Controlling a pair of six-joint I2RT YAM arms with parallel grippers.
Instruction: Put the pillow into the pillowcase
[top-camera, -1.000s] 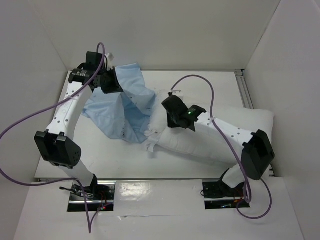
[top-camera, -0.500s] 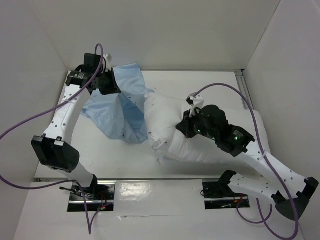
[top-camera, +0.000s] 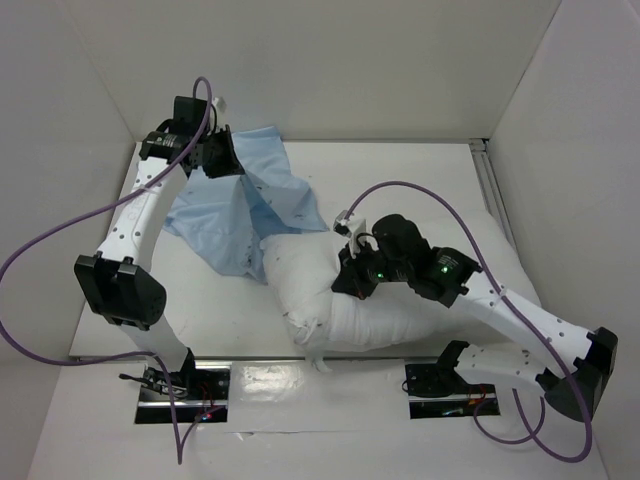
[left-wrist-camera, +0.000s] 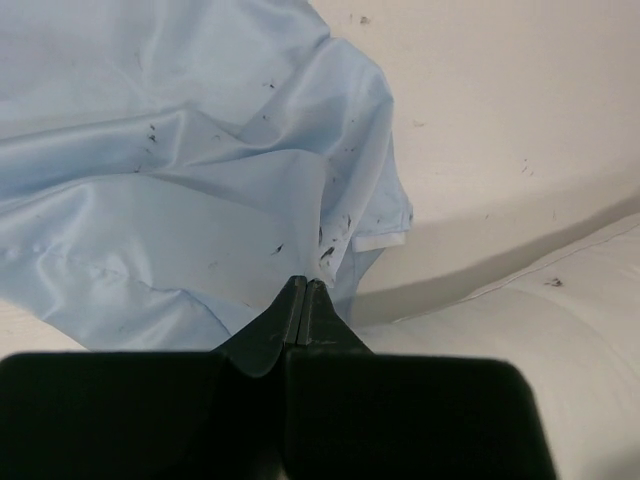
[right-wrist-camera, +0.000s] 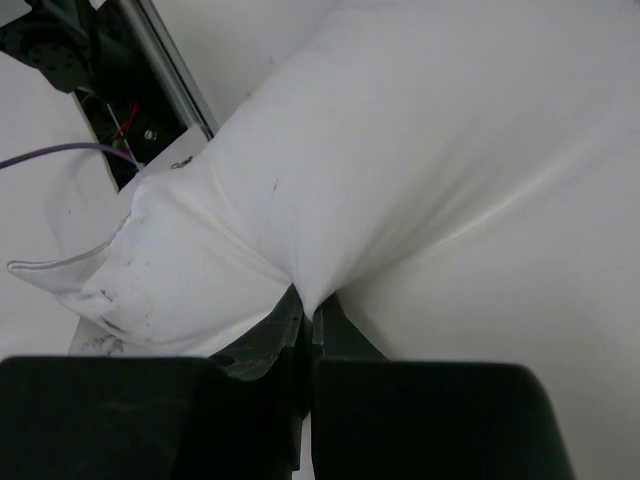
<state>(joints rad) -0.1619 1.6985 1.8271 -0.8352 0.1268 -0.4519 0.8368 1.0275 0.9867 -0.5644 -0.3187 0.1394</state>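
The pale blue pillowcase (top-camera: 240, 205) lies wrinkled at the back left, its top edge lifted. My left gripper (top-camera: 226, 160) is shut on that edge; in the left wrist view the jaws (left-wrist-camera: 303, 285) meet at the blue fabric (left-wrist-camera: 170, 180). The plump white pillow (top-camera: 420, 320) lies across the front right, its left end (top-camera: 285, 265) touching the pillowcase's lower edge. My right gripper (top-camera: 345, 282) is shut on a pinch of pillow fabric on top; the right wrist view shows the jaws (right-wrist-camera: 311, 303) clamped on a white fold (right-wrist-camera: 400, 150). The pillow's edge also shows in the left wrist view (left-wrist-camera: 560, 330).
White walls enclose the white table (top-camera: 400, 170) at the back and both sides. A metal rail (top-camera: 490, 180) runs along the right edge. Purple cables (top-camera: 60, 240) loop off both arms. The arm bases (top-camera: 185, 385) sit at the near edge.
My right gripper has dragged the pillow's left end toward the near edge and left, away from the back. The left gripper holds the pillowcase in almost the same place.
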